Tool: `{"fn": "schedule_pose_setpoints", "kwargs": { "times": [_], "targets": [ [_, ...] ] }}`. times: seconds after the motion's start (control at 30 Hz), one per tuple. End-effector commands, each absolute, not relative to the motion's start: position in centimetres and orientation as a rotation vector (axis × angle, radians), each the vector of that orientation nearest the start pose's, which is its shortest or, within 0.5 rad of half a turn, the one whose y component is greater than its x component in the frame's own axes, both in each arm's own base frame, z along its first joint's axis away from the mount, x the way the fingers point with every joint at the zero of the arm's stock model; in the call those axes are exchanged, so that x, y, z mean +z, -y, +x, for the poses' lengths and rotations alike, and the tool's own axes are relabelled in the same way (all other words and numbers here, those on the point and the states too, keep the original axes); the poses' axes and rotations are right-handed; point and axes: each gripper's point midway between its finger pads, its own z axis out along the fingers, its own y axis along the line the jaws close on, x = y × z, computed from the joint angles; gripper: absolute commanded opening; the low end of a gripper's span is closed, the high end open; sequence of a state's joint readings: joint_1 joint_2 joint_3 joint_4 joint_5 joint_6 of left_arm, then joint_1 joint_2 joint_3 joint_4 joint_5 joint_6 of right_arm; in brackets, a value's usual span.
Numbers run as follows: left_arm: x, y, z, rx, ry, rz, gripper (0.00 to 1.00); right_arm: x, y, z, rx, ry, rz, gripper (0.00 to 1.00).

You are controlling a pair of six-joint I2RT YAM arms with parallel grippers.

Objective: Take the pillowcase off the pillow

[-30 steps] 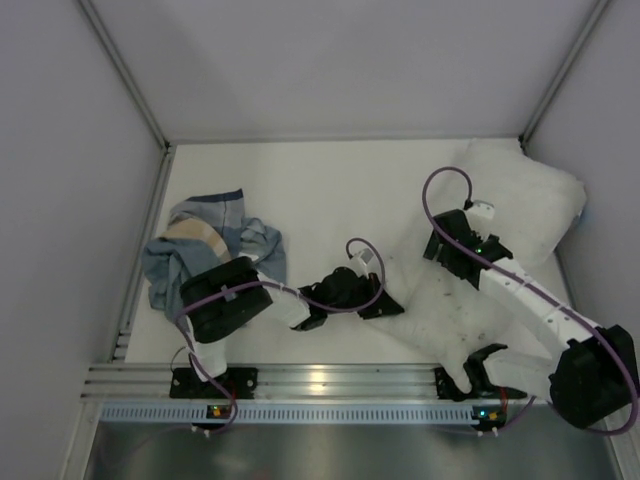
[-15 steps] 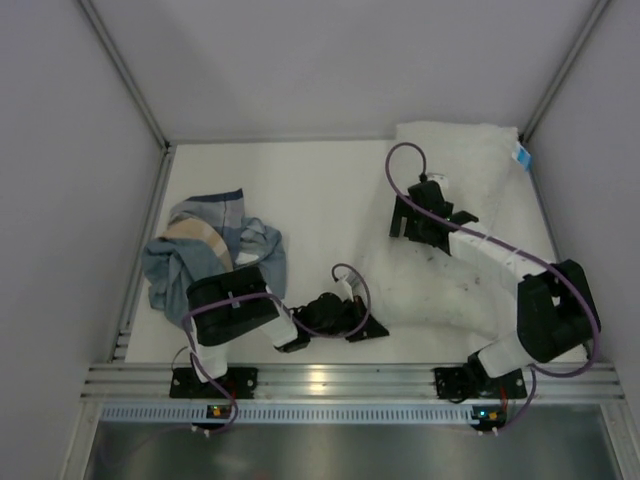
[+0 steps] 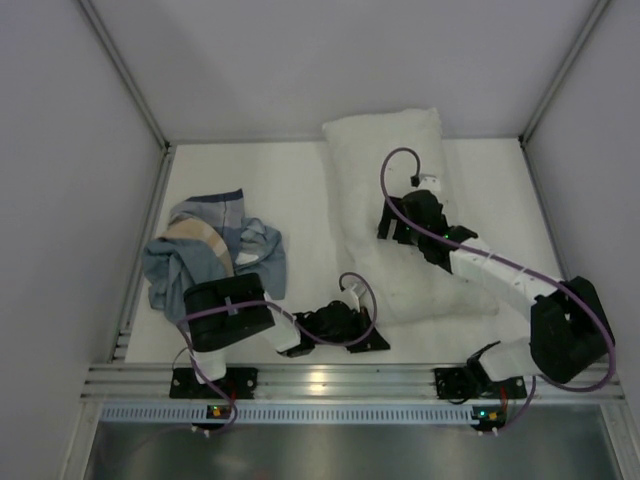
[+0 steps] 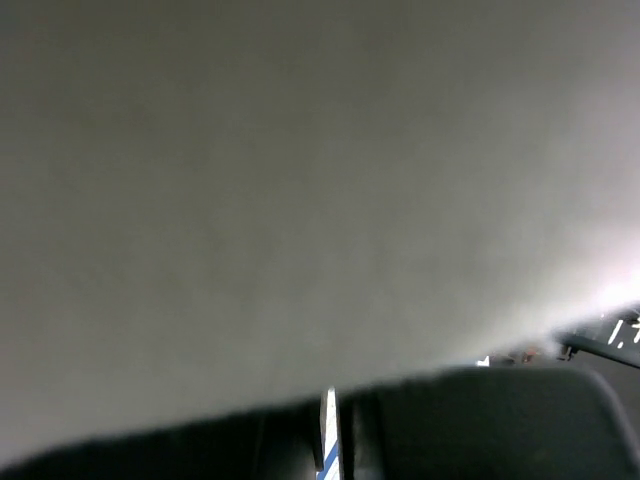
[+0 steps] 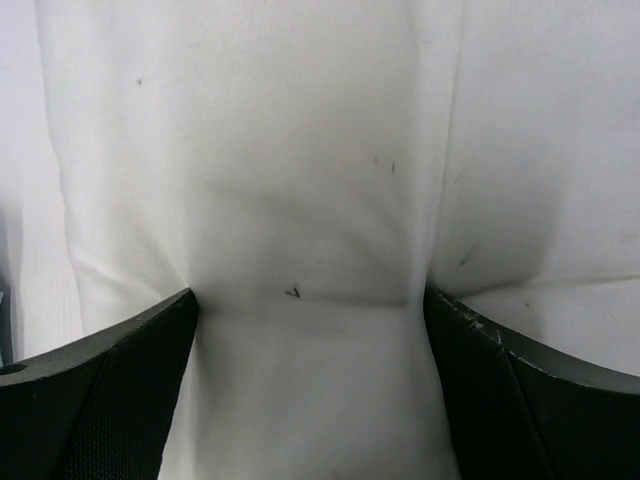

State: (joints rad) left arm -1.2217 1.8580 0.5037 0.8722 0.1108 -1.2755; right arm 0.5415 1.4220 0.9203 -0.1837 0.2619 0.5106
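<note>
The white pillow [image 3: 385, 160] lies lengthwise from the back wall to the front middle of the table. My right gripper [image 3: 400, 222] is on top of its middle. In the right wrist view the pillow [image 5: 300, 150] bulges between my two black fingers, which pinch creases into it; the gripper [image 5: 310, 300] is shut on it. The striped blue-grey pillowcase [image 3: 205, 250] lies crumpled at the left, apart from the pillow. My left gripper [image 3: 368, 335] sits low near the front rail, just off the pillow's near corner. In its wrist view the jaws [image 4: 330, 420] stand nearly together with only a thin slit.
Grey walls enclose the table on the left, back and right. A metal rail [image 3: 320, 380] runs along the front edge by the arm bases. The left wrist view is mostly a blurred grey surface.
My right gripper has swung the pillow from the back right corner leftward to the table's middle. My left gripper has drawn back slightly toward the front rail. The pillowcase has not moved.
</note>
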Motion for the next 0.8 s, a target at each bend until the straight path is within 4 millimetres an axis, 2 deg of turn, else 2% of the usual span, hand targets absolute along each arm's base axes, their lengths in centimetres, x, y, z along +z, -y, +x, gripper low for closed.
{"fn": "schedule_pose_setpoints", "kwargs": {
  "times": [0.0, 0.07, 0.13, 0.17, 0.23, 0.27, 0.3, 0.33, 0.4, 0.43, 0.47, 0.53, 0.6, 0.63, 0.67, 0.7, 0.77],
  "targets": [
    [-0.4, 39.4, 8.5, -1.333, -2.579, 0.040, 0.06, 7.8, -15.5, 28.9, 0.206, -2.420, 0.145, 0.89],
    [0.7, 39.5, 8.3, -1.346, -2.558, 0.058, 0.07, 7.8, -14.8, 27.4, 0.232, -2.406, 0.174, 0.89],
    [0.8, 39.0, 8.0, -1.293, -2.575, 0.085, 0.07, 7.7, -14.5, 26.3, 0.267, -2.399, 0.171, 0.89],
    [2.2, 39.1, 8.2, -1.302, -2.534, 0.083, 0.07, 8.9, -14.7, 26.3, 0.302, -2.362, 0.155, 0.89],
    [3.5, 39.3, 7.3, -1.301, -2.510, 0.127, 0.08, 10.7, -14.9, 27.0, 0.313, -2.303, 0.106, 0.90],
    [4.4, 39.1, 7.8, -1.256, -2.475, 0.117, 0.09, 11.6, -15.0, 27.3, 0.319, -2.282, 0.086, 0.91],
    [4.9, 39.3, 6.8, -1.245, -2.468, 0.155, 0.10, 12.4, -15.0, 27.6, 0.303, -2.269, 0.037, 0.92],
    [6.1, 40.0, 6.7, -1.245, -2.442, 0.164, 0.11, 14.5, -15.5, 28.5, 0.323, -2.230, 0.015, 0.93],
    [6.7, 39.7, 6.4, -1.163, -2.426, 0.181, 0.13, 16.0, -15.6, 29.4, 0.311, -2.222, -0.012, 0.93],
    [7.1, 40.0, 5.4, -1.166, -2.420, 0.213, 0.14, 18.5, -16.0, 30.5, 0.323, -2.182, -0.016, 0.93],
    [7.5, 40.0, 5.1, -1.164, -2.418, 0.210, 0.16, 18.6, -15.9, 30.4, 0.304, -2.211, -0.024, 0.93],
    [7.9, 40.0, 4.7, -1.168, -2.406, 0.209, 0.22, 21.3, -16.3, 30.8, 0.331, -2.178, -0.028, 0.93],
    [8.3, 39.6, 4.6, -1.162, -2.401, 0.203, 0.31, 22.5, -16.0, 30.1, 0.345, -2.168, -0.021, 0.94],
    [9.2, 39.4, 4.8, -1.169, -2.377, 0.192, 0.34, 23.2, -15.7, 29.8, 0.352, -2.155, -0.002, 0.94],
    [9.4, 39.0, 4.9, -1.161, -2.371, 0.186, 0.42, 23.8, -15.2, 29.0, 0.356, -2.145, 0.002, 0.94],
    [9.5, 38.5, 5.0, -1.139, -2.375, 0.186, 0.46, 24.1, -14.9, 28.5, 0.356, -2.145, 0.004, 0.94],
    [10.7, 37.8, 5.5, -1.137, -2.342, 0.167, 0.53, 25.2, -14.1, 27.2, 0.365, -2.119, 0.012, 0.94]
  ]
}}
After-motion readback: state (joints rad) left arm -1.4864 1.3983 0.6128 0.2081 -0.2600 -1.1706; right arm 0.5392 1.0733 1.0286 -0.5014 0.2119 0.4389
